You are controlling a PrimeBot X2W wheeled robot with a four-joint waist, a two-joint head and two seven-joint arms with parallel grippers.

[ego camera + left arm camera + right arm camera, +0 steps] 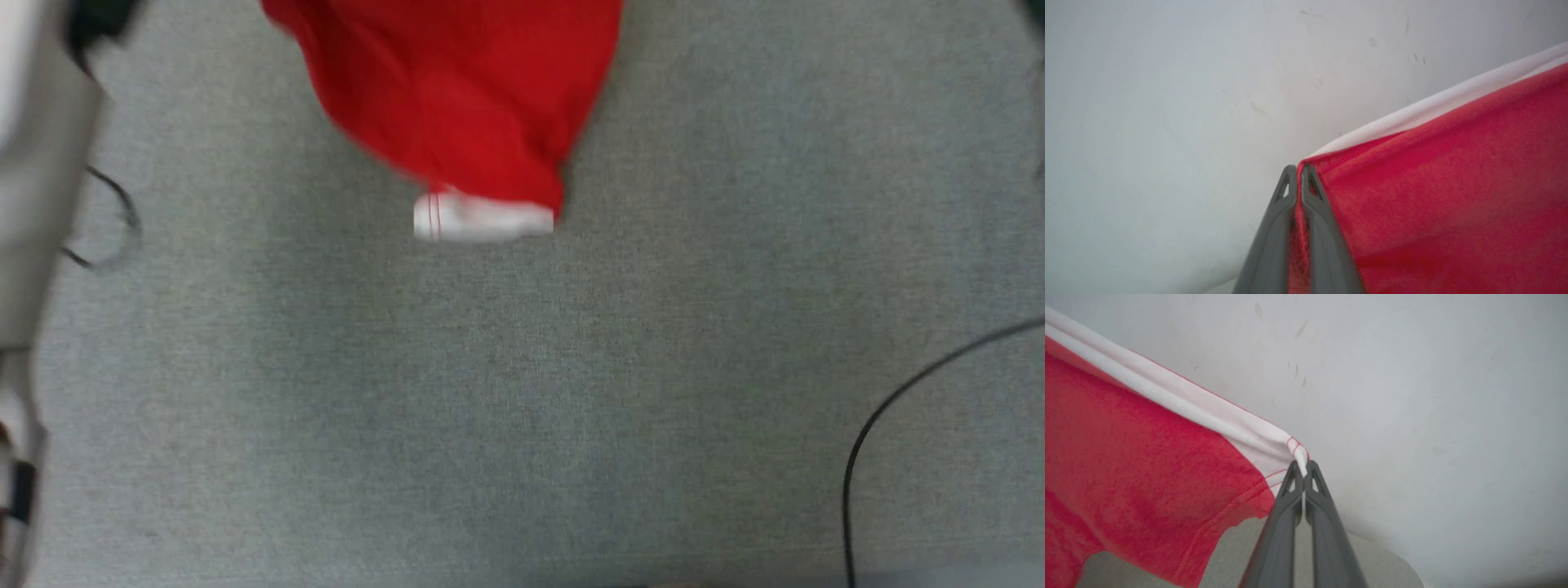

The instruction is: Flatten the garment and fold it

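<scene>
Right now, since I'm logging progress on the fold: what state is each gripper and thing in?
garment: held up, hanging between both grippers, not yet folded.
left gripper: shut on the garment's red corner.
right gripper: shut on the garment's white-trimmed corner.
black cable: lying loose on the grey surface.

The desk (pixel 522 408), covered in grey woven cloth, spread beneath the right end effector (pixel 1303 465), its pale rounded edge showing past the fingers. A thin black cable (pixel 878 425) curved over the desk. Whether the white hem of the garment (pixel 457 98) touched the cloth could not be told.
</scene>
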